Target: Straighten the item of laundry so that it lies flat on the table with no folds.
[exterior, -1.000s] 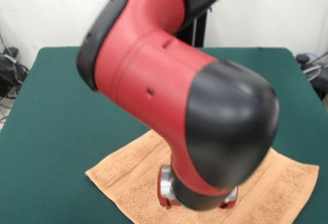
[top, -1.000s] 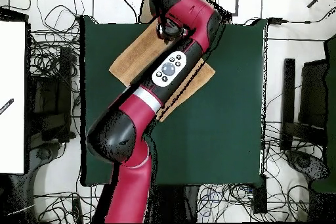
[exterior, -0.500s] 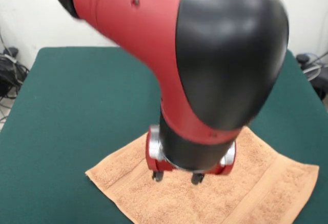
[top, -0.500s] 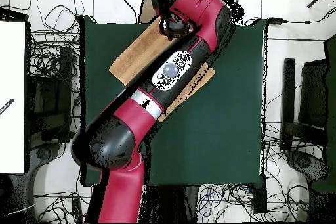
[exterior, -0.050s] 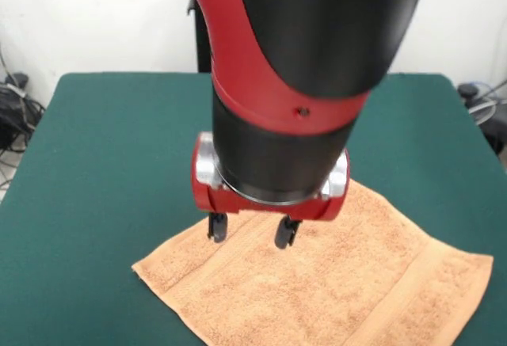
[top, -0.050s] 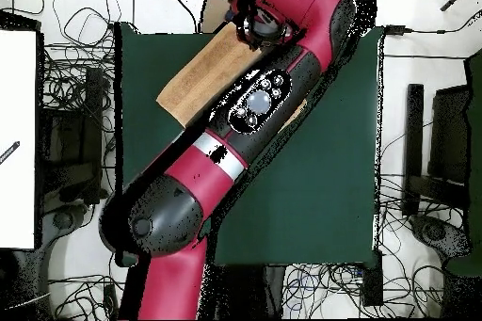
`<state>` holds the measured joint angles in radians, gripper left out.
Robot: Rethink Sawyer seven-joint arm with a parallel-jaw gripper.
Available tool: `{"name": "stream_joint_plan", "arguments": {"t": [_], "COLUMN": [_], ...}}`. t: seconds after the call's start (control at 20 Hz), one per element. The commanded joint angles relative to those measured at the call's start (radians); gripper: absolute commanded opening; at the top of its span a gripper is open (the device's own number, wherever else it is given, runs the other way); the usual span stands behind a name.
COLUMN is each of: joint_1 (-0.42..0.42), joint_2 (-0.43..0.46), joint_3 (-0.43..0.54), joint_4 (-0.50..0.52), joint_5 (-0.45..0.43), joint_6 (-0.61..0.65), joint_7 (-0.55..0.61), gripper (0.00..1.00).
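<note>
The item of laundry (exterior, -0.050s: 341, 283) is a peach-orange towel spread out on the near part of the green table (exterior, -0.050s: 103, 140), turned like a diamond. One corner points left, and its near part runs off the picture's bottom edge. A woven band runs near its right hem. My gripper (exterior, -0.050s: 251, 230) hangs open above the towel's near part, with nothing between its fingers (exterior, -0.050s: 216, 226). In the overhead view the arm (top, -0.050s: 247, 115) covers much of the towel (top, -0.050s: 200, 77).
Cables lie on the floor past the table's left edge (exterior, -0.050s: 12, 108) and right edge (exterior, -0.050s: 483, 100). A white board (top, -0.050s: 17, 138) stands beside the table in the overhead view. The towel's top corner reaches past the table edge (top, -0.050s: 216, 2) there.
The gripper has risen off the towel, almost straight up. The arm has swung higher. The towel lies as before.
</note>
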<state>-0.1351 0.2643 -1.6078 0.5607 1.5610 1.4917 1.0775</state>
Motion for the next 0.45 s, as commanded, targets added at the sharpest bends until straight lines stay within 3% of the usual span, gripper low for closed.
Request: {"name": "stream_joint_plan", "arguments": {"t": [0.05,0.45], "joint_1": [-0.012,0.016], "joint_2": [-0.005,-0.008], "joint_3": [0.124,0.204], "joint_4": [-0.152,-0.128], "joint_5": [-0.102,-0.150], "joint_6": [0.041,-0.011], "joint_7": [0.139,0.167], "gripper": [1.00,1.00]}}
